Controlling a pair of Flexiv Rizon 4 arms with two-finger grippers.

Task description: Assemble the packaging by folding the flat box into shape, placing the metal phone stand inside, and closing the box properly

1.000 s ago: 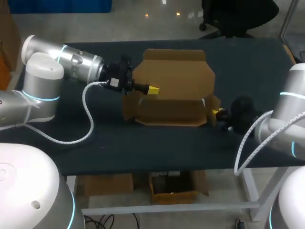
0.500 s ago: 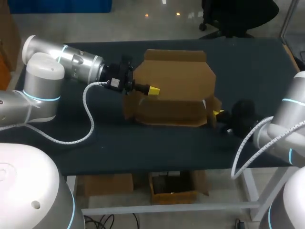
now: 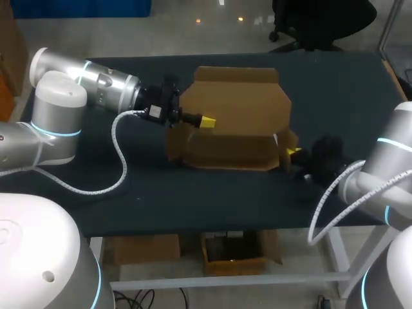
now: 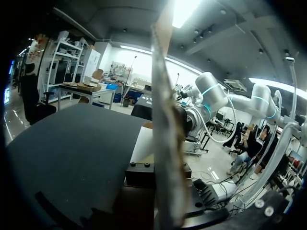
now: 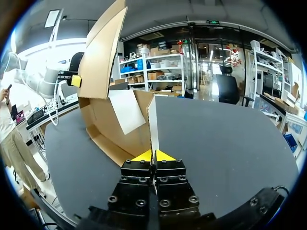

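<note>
You're in the folding step: the box (image 3: 235, 125) stands half-formed at mid-frame on the desk (image 3: 193, 193). Your left hand (image 3: 207, 121) clamps its raised panel, and your right hand (image 3: 293, 152) pinches the side flap (image 5: 152, 124). Next, that flap likely needs folding inward. No phone stand shows.

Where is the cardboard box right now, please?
In the head view, the cardboard box sits mid-table, left gripper at its lid, right gripper at its side flap.

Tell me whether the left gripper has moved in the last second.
No. The left gripper stays put on the lid of the cardboard box, no nearer the far edge of the table.
</note>
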